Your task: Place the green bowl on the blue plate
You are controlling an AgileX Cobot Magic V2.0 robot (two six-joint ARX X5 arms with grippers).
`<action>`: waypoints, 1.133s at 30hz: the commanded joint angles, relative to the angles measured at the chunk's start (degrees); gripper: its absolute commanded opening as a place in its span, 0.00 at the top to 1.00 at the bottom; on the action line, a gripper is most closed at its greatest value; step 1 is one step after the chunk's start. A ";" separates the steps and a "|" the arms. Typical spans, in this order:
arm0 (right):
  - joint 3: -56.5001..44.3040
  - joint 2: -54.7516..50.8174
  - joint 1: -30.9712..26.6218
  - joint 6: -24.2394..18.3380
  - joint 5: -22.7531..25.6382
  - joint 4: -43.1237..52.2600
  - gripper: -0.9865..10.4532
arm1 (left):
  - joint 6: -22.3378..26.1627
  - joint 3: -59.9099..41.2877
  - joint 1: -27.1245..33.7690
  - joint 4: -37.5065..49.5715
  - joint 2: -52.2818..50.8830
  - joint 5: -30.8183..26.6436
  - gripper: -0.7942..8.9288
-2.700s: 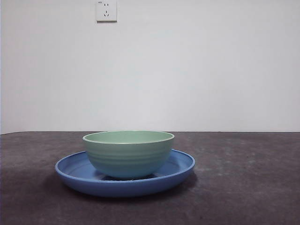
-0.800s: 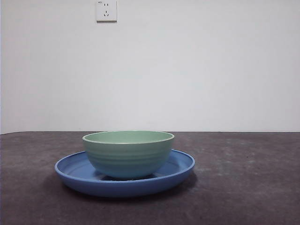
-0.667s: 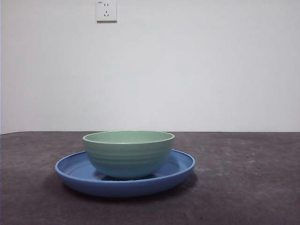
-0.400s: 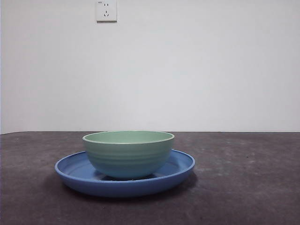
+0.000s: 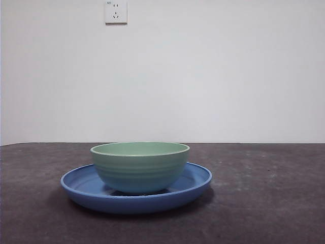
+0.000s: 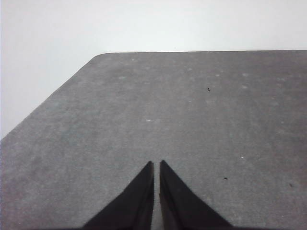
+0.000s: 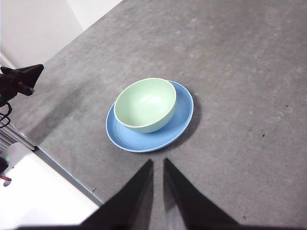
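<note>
The green bowl (image 5: 140,166) stands upright inside the blue plate (image 5: 199,182), a little left of the table's middle in the front view. No gripper shows in that view. From high above, the right wrist view shows the green bowl (image 7: 145,104) resting on the blue plate (image 7: 184,111), off centre towards one rim. My right gripper (image 7: 158,164) hangs well above and apart from them, jaws shut and empty. My left gripper (image 6: 157,164) is shut over bare grey table, with neither bowl nor plate in its view.
A white wall with a socket (image 5: 115,11) stands behind the dark grey table (image 5: 264,198). In the right wrist view, the table's edge runs past a white surface (image 7: 43,196), and a black device (image 7: 19,79) sits at the side.
</note>
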 commanded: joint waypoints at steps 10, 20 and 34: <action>0.50 0.20 0.24 0.35 -0.09 0.61 0.89 | 2.54 -1.18 0.11 -0.35 -0.09 -0.17 0.90; 0.50 0.20 0.24 0.35 -0.09 0.61 0.89 | 2.54 -1.18 0.11 -0.35 -0.09 -0.17 0.90; -7.04 -5.01 -13.22 -10.19 6.40 15.19 0.89 | 2.54 -1.18 0.11 -0.42 -0.09 -0.17 0.90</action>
